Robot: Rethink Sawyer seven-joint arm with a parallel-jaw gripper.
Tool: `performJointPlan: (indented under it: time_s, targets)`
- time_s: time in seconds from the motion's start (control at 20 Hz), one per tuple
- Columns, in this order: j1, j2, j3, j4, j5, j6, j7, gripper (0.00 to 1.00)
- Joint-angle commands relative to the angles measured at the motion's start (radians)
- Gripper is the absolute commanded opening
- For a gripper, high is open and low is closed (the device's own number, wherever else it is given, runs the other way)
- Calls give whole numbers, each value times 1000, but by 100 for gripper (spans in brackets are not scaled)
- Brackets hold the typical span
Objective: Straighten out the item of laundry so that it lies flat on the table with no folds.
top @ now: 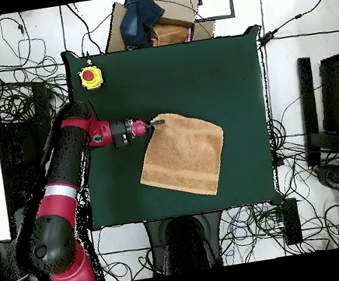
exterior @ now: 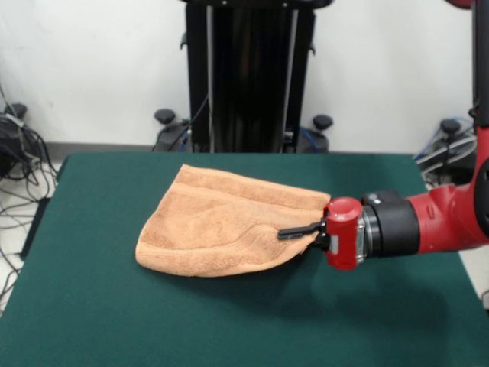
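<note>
A peach-orange terry towel (exterior: pixel 229 225) lies near the middle of the dark green table (exterior: pixel 153 321), in the centre of the front view and slightly right of centre in the overhead view (top: pixel 183 155). It is not fully flat: a raised fold runs across its surface in the front view, and the lower left edge looks rounded and doubled over. The red and black arm (exterior: pixel 428 222) reaches in horizontally from the right edge of the front view, and its gripper (exterior: pixel 299 230) has its black fingers closed on the towel's right corner. From overhead the gripper (top: pixel 153 123) meets the towel's upper left corner. A yellow box with a red button (top: pixel 90 77) sits at the table's upper left corner.
</note>
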Motion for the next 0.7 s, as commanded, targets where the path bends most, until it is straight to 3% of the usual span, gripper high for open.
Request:
performJointPlan:
  time_s: [0.05, 0.1, 0.7]
  targets:
    - [-20, 55, -24, -73, 22, 93, 367, 0]
    - [-21, 57, -19, -75, 19, 92, 373, 100]
    - [-36, 64, -8, -107, 27, 105, 346, 100]
